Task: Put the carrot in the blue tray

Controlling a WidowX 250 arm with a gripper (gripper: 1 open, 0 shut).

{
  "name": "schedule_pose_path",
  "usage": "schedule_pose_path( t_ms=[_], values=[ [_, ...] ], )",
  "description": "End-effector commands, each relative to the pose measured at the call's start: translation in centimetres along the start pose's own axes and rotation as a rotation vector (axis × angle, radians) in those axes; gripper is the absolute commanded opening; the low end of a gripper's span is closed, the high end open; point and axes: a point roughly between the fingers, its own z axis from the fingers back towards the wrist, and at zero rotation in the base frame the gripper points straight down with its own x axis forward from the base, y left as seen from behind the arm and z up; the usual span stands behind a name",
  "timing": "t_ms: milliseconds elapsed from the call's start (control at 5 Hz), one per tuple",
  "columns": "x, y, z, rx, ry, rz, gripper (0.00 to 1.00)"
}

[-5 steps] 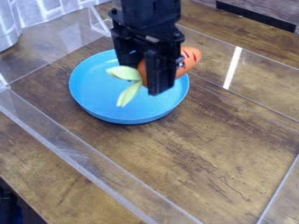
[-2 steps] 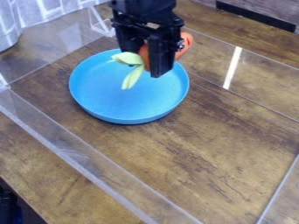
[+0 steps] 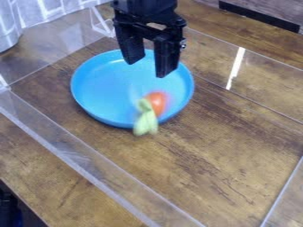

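Gripper (image 3: 149,55) hangs above the far side of the tray (image 3: 95,89), pointing straight down with jaws spread and nothing between them. So the carrot (image 3: 154,104) isn't held anymore: it shows as a blurred orange blob low over the tray's near-right rim, leaves trailing toward the edge, which looks like mid-fall. Guessing the spot over the dish is deliberate so it drops inside, but that close to the rim it could roll out onto the table (image 3: 225,168).
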Motion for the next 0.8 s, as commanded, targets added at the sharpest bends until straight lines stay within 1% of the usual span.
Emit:
schedule_pose_path(
  t_ms=[0, 600],
  values=[
    [1.2, 1.4, 1.6, 0.022, -0.065, 0.025, 1.00],
    [1.6, 3.0, 0.1, 0.038, -0.047, 0.038, 1.00]
  ],
)
